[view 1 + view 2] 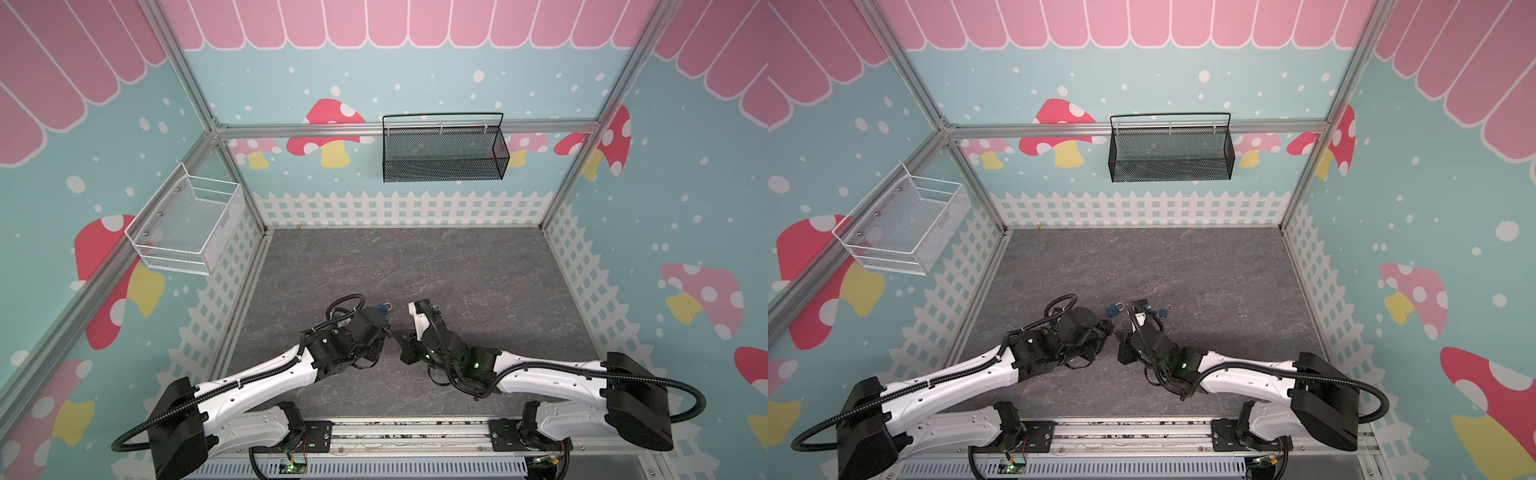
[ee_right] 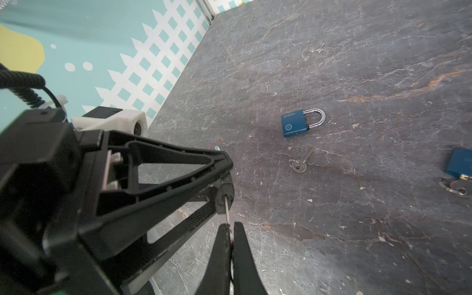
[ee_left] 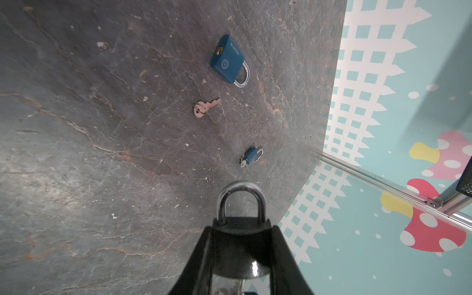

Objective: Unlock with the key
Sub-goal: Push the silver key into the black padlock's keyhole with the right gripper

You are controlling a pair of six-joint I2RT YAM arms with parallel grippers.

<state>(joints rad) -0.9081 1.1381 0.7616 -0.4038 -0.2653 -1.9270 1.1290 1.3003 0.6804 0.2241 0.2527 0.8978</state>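
Now the left gripper (image 3: 241, 229) grips a padlock (image 3: 240, 187) (dark-bodied), jaws partly closed; the right gripper (image 2: 231, 228), closed tight, pinches the key (image 2: 226, 208) stuck into it.

- "BLOSSOM" in pale letters, with a round emblem beside it, on the blue padlock (image 2: 293, 124), which lies between 6 and 7 o'clock from the black basket (image 1: 1171, 166).
- Nothing else is legible.

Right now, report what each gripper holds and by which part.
Left gripper: padlock, clamped by its body, shackle free. Right gripper: key, pinched by its head, blade in the padlock's keyhole.
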